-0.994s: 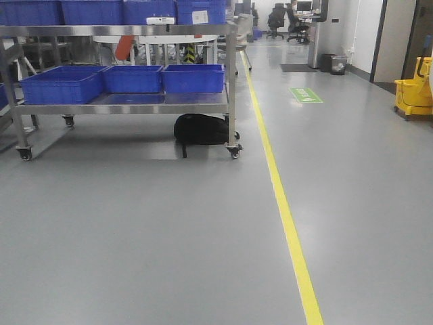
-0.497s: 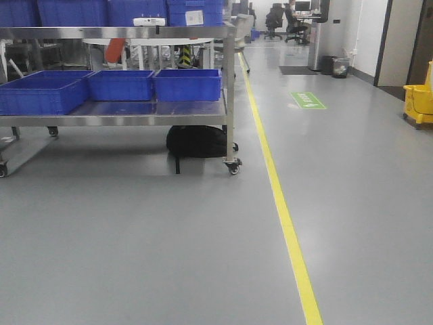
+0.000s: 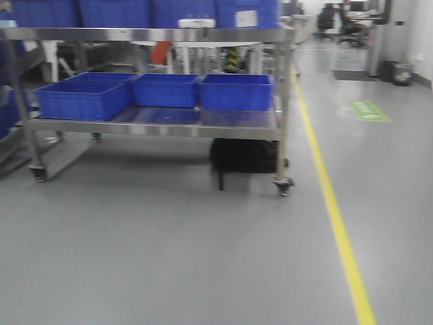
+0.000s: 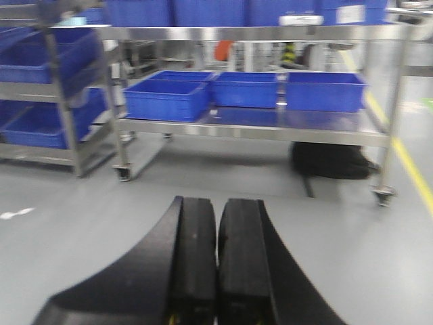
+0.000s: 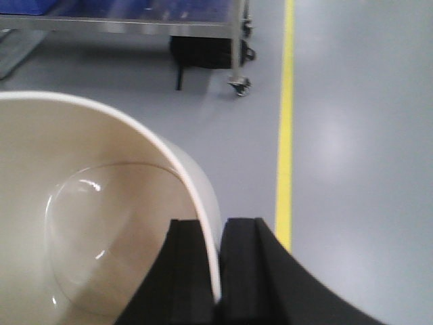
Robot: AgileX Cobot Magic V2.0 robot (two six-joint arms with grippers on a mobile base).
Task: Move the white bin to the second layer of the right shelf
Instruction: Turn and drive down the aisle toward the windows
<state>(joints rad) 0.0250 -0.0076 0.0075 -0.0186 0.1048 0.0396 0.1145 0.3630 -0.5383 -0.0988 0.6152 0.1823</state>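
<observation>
Transport stage, the load carried on the right arm. In the right wrist view the right fingers (image 5: 247, 271) are clamped on the rim of the white bin (image 5: 101, 223), 1 finger inside the wall and 1 outside. The tub's body lies wholly to the left of the fingers, its rounded-square mouth faces the camera and its interior is bare, and it hangs above the grey floor (image 5: 352, 135). The left fingers (image 4: 193, 244) are pressed together on nothing and point toward a wheeled steel cart (image 3: 155, 125). The cart's lower surface is smooth and carries 3 blue crates (image 3: 237, 91), with a black bag (image 3: 243, 154) beneath and a yellow floor line (image 3: 342, 233) to its right. No level with roller tracks can be identified in any view. A second rack (image 4: 40, 154) at the left edge of the left wrist view holds more blue crates, but blur hides its track type. Judgement: the right arm alone can place the bin, and the coming move turns on bringing the target level in front of the open side left of the fingers.
</observation>
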